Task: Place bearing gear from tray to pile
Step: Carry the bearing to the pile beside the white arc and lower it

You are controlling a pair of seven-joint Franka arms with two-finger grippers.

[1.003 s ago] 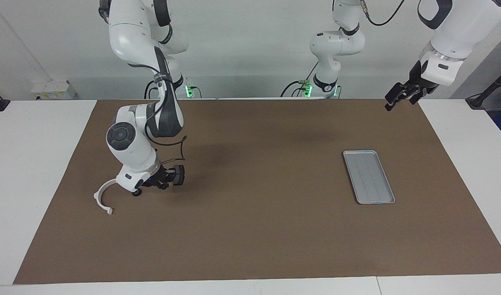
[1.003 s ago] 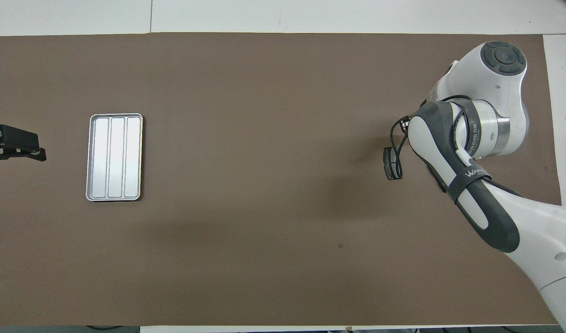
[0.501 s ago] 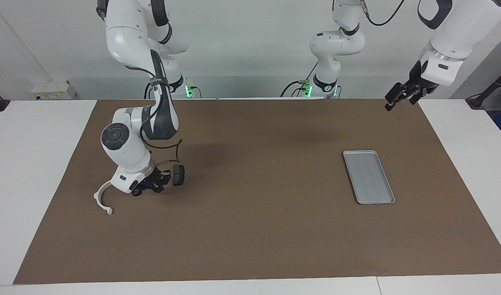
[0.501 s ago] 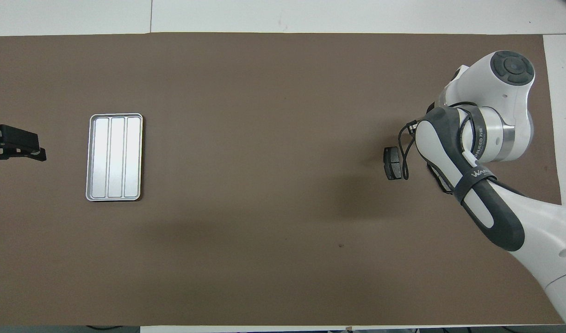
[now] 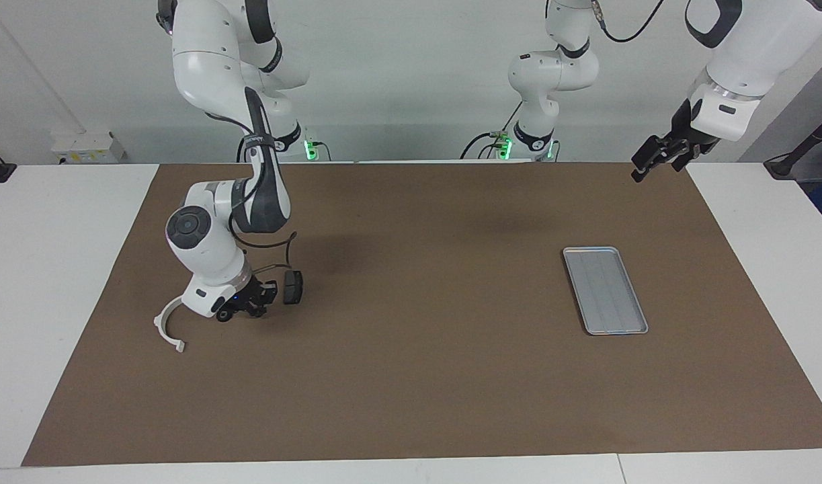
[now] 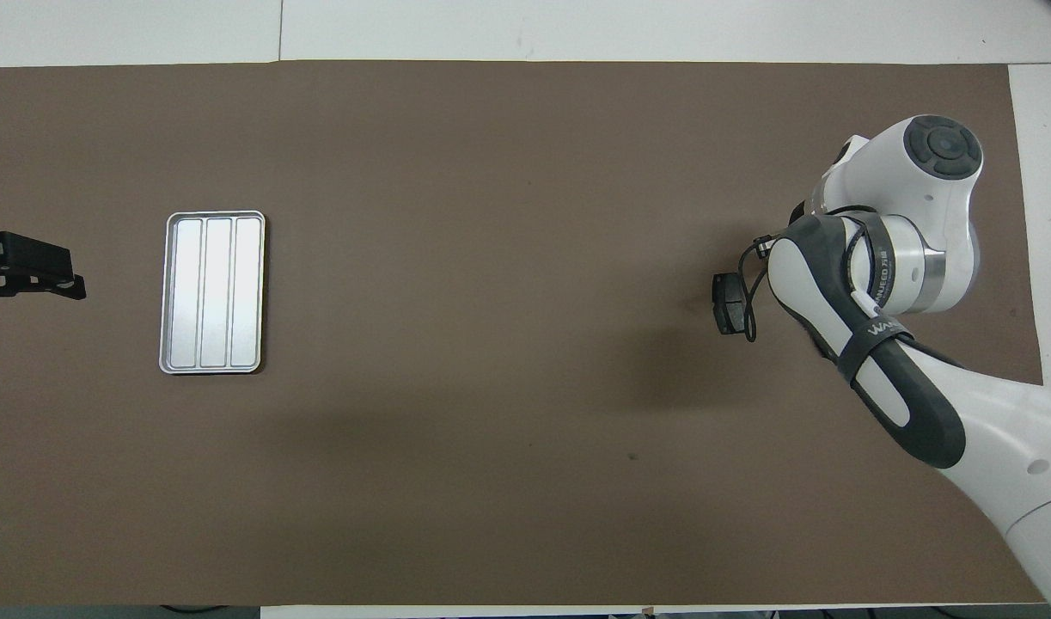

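The silver-grey ridged tray point(image 5: 605, 290) point(image 6: 214, 292) lies bare on the brown mat toward the left arm's end. The bearing gear does not show in either view. Of the pile I see a white semicircular bracket point(image 5: 165, 323) and a dark grey brake pad point(image 5: 292, 287) point(image 6: 730, 303) toward the right arm's end. My right gripper point(image 5: 266, 296) is low over the mat between the two, shut, its tips just short of the pad. What it holds is hidden. From overhead the right arm covers it. My left gripper point(image 5: 652, 161) point(image 6: 28, 271) waits open and raised off the tray's outer end.
The brown mat point(image 5: 424, 376) covers most of the white table. A black cable loop point(image 5: 286, 252) hangs off the right wrist beside the brake pad. The right arm's forearm point(image 6: 869, 344) reaches low across the mat's corner nearest its base.
The right wrist has shifted a little toward its own end of the table, drawing the gripper back from the brake pad. The pad, tray and left arm have not moved.
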